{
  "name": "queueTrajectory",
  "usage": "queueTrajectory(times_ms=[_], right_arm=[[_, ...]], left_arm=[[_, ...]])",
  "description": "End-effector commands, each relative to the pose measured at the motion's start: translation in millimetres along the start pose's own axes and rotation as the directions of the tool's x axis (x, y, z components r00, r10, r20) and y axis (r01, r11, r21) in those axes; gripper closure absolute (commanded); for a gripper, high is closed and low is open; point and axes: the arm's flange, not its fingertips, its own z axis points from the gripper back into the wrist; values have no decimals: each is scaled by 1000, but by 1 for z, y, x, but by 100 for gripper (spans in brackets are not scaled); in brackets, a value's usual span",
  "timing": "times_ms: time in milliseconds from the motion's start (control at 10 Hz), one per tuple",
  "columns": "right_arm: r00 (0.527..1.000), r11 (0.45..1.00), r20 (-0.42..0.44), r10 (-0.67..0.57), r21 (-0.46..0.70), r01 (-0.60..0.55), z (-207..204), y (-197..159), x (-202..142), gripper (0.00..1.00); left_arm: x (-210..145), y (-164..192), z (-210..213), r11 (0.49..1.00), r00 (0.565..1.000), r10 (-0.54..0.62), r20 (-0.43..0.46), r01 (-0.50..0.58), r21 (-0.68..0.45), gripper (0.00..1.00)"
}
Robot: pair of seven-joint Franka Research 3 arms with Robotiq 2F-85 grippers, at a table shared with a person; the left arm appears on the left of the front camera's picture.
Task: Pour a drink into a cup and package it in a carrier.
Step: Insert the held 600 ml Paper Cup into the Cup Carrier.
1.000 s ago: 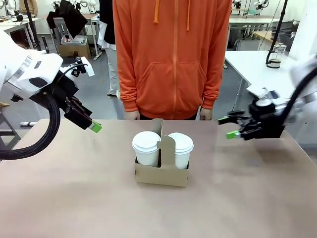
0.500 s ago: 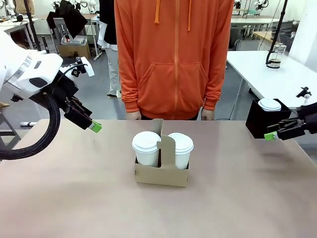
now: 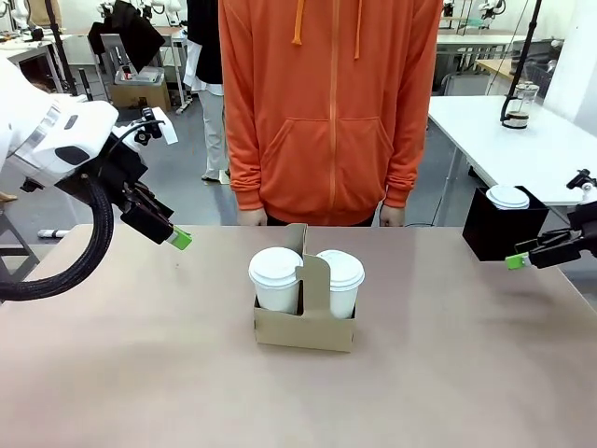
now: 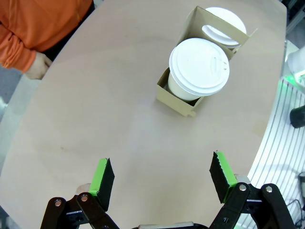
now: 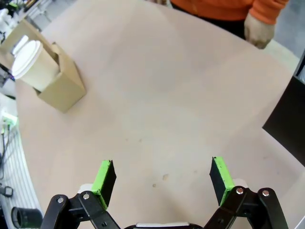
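Brown cardboard carrier at table centre, holding two lidded white cups: left cup, right cup, either side of the upright handle tab. Left gripper above the table's left part, jaws spread, empty, well apart from the carrier. Right gripper at the right edge, jaws spread, empty, beside a black box, well apart from the carrier. Person's hands at the far edge.
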Motion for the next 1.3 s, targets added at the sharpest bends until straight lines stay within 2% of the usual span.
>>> queueTrajectory(times_ms=[0, 1200], right_arm=[[1000, 1000, -4, -8, 17, 8, -1, 1, -2, 0], [1000, 1000, -4, -8, 17, 8, -1, 1, -2, 0]], left_arm=[[0, -1, 1, 1000, 1000, 12, -8, -11, 2, 0], [0, -1, 1, 1000, 1000, 12, -8, -11, 2, 0]])
